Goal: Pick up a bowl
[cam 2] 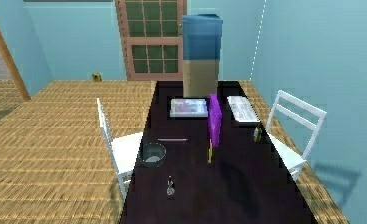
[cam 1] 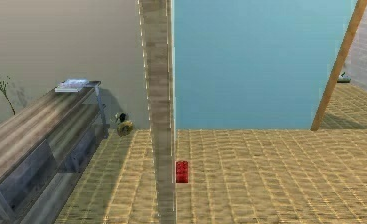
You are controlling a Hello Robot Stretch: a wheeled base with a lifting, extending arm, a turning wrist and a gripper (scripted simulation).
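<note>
A small grey round bowl (cam 2: 153, 155) is seen in the arm side view. It stands upright on the long dark worktop (cam 2: 241, 190), close to that worktop's left edge and just beside a white slatted chair (cam 2: 115, 146). A thin pale stick (cam 2: 172, 140) lies near it toward the middle, and a tall purple upright object (cam 2: 215, 118) stands well apart to its right.

The bowl is judged to be stiff and light, with a smooth, probably slippery wall that could be chipped if it is ceramic. On the glossy worktop it may be pushed away rather than caught. It is best taken at the rim, with one finger inside the wall and one outside, on the side away from the chair.

What the jaws have hold of, and how they stand, cannot be told.
</note>
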